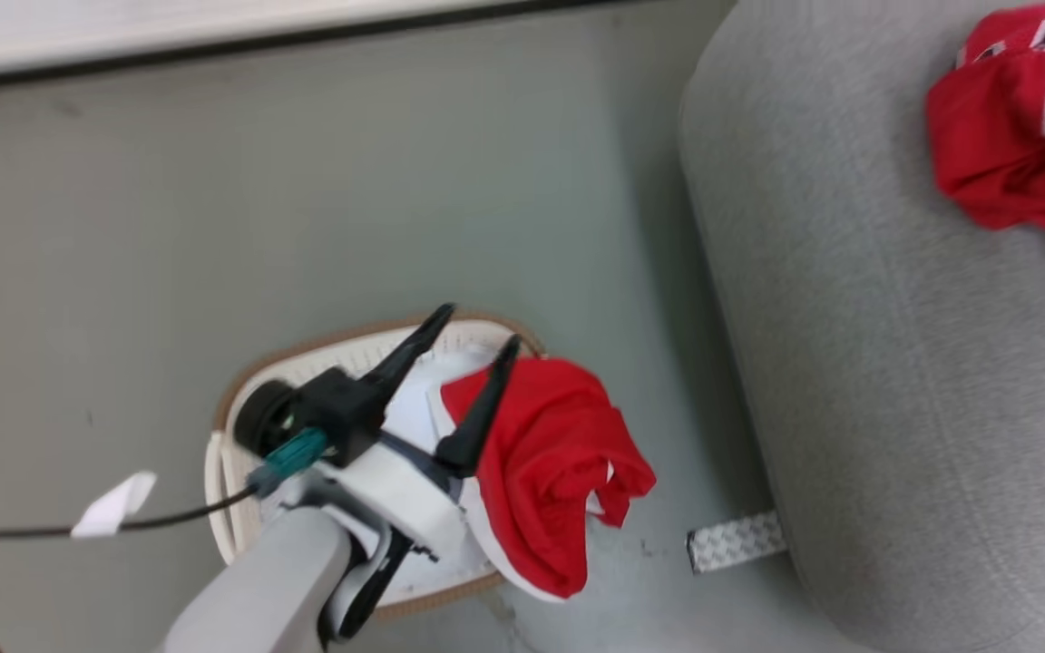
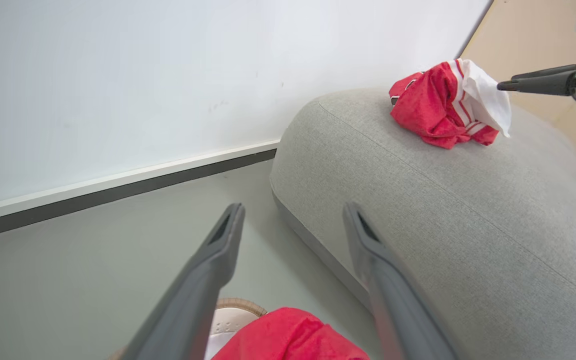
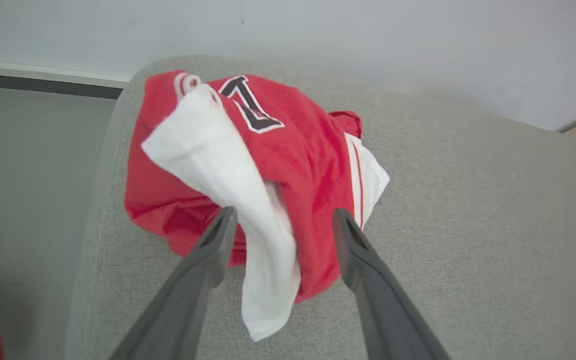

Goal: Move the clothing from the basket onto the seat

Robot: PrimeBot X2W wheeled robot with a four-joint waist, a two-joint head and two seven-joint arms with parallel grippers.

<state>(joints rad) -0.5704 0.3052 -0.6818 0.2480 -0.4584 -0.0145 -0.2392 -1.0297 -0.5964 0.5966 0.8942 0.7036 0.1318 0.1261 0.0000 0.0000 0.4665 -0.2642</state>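
The left jaws are wide open and hold nothing. Their 2 dark fingers hang over the basket, which stands on the grey floor. A red shirt lies bunched up in the basket, under the left jaws and close to 1 finger. Part of it hangs out over the brown rim, on the side nearest the seat. In the left wrist view this red shirt sits low between the 2 fingers, and the big grey seat lies past the tips, off to 1 side.

The right jaws are wide open too, and they are over the seat. A second red shirt lies crumpled on the seat right at their tips. It has white parts, thin stripes and a dark number with a white edge. A white flap of it lies in the gap between the 2 fingers, but they do not pinch it. Whether the flap touches a finger cannot be told. From the left wrist view, the right jaws show side-on, just beside the white part of the second red shirt.

A black cable with a white tag runs back from the left jaws. A small silver strip lies on the floor by the seat.
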